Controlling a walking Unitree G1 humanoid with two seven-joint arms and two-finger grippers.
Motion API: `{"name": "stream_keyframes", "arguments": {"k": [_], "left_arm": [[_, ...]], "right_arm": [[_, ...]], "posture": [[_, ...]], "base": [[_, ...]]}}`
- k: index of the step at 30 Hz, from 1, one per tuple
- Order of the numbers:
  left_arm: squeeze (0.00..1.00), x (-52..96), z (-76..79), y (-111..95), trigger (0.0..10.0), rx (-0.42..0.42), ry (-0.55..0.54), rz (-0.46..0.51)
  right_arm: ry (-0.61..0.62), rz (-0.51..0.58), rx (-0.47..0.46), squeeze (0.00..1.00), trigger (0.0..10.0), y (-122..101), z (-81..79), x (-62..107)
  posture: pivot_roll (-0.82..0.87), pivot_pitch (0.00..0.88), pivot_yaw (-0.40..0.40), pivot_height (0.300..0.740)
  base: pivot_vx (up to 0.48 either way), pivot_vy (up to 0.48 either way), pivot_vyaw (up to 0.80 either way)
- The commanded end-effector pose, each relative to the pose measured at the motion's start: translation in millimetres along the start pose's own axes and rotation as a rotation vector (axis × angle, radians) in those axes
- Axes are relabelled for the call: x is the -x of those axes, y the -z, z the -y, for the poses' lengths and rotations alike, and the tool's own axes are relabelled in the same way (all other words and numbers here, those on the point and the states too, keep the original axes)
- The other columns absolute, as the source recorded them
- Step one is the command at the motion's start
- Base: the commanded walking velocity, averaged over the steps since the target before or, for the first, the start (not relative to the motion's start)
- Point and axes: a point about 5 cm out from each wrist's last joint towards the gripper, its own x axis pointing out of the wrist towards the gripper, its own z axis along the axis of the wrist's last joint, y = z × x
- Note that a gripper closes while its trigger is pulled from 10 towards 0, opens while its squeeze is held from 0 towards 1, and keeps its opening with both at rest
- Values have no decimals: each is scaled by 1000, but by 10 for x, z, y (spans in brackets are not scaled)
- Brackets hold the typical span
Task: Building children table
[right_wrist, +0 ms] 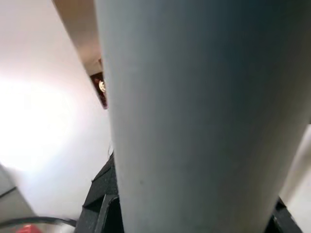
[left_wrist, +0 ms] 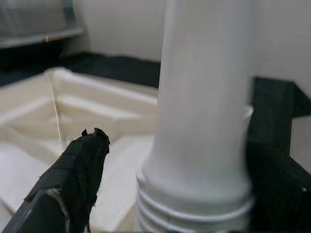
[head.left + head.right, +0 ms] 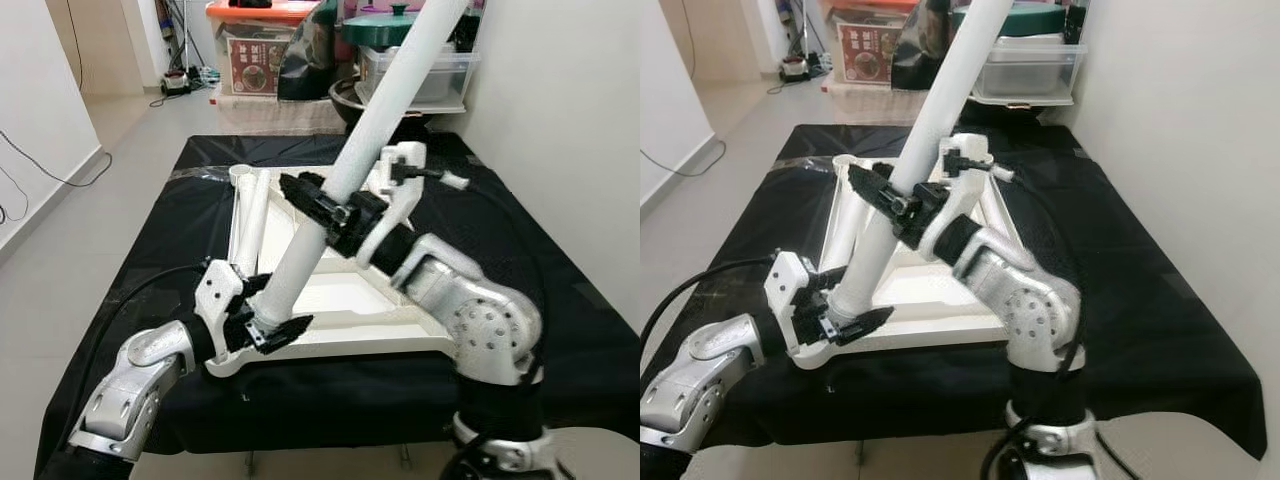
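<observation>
Now, in the left eye view, a white leg [image 3: 340, 185] slants across the scene, its threaded foot low near the front left corner of the upturned tabletop [image 3: 340, 300], which lies on a black-draped worktop [image 3: 560, 300], and its long axis rises away from the robot and to its right, top end out of frame. The left pincer [image 3: 262, 322] stands open around the leg's bottom end, just above the corner socket; the right pincer [image 3: 325, 205] clamps the leg at mid-length. A second leg [image 3: 250, 215] lies flat along the tabletop's left side. In the right eye view the same slant shows, the foot [image 3: 845, 300] nearer the left arm. In the left wrist view the threads [image 2: 194, 213] sit between the black fingers [image 2: 73, 179], with a gap beside the left one. In the right wrist view the shaft [image 1: 204, 116] crowds the lens, gripped. The coming move, I judge, turns on tipping the leg upright over the socket.
</observation>
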Motion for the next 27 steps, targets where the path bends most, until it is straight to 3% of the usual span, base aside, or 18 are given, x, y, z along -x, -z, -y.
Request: {"name": "stream_keyframes", "arguments": {"k": [1,3,6,7,8,12,15,16,18,20,23,26,27], "left_arm": [[0,94,16,-26,10000,36,-4,3],[0,180,81,-26,10000,52,19,-12],[0,208,100,-25,10000,56,28,-17],[0,241,111,-23,10000,58,33,-20],[0,241,111,-23,10000,58,33,-20],[0,283,72,15,10000,62,24,-44],[0,285,65,16,10000,60,26,-48],[0,293,56,14,10000,62,28,-58],[0,293,56,14,10000,62,28,-58],[0,306,55,12,10000,67,30,-68],[0,306,55,12,10000,67,30,-68],[0,344,82,33,10000,79,46,-91],[0,344,82,33,10000,79,46,-91]], "right_arm": [[92,-3,65,0,0,-90,277,143],[212,-7,190,0,0,-302,620,371],[247,-10,237,0,0,-386,723,461],[301,-14,317,0,0,-545,873,602],[301,-14,317,0,0,-545,873,602],[323,16,391,0,0,-892,1027,832],[279,25,380,0,0,-948,999,864],[159,14,364,0,0,-980,912,901],[159,14,364,0,0,-980,912,901],[12,-20,343,0,0,-919,795,922],[12,-20,343,0,0,-919,795,922],[-235,-136,324,0,0,-677,598,949],[-235,-136,324,0,0,-677,598,949]], "posture": [[0,0,-24,740],[8,0,-30,740],[11,0,-34,740],[11,0,-34,740],[11,0,-34,740],[3,0,-29,740],[2,0,-27,740],[-1,0,-22,740],[-1,0,-22,740],[-1,0,-22,740],[-1,0,-22,740],[5,0,-20,740],[5,0,-20,740]], "base": [[0,0,0],[0,0,0],[0,0,0],[0,0,0],[0,0,0],[0,0,0],[0,0,0],[0,0,0],[0,0,0],[0,0,0],[0,0,0],[0,0,0],[0,0,0]]}}
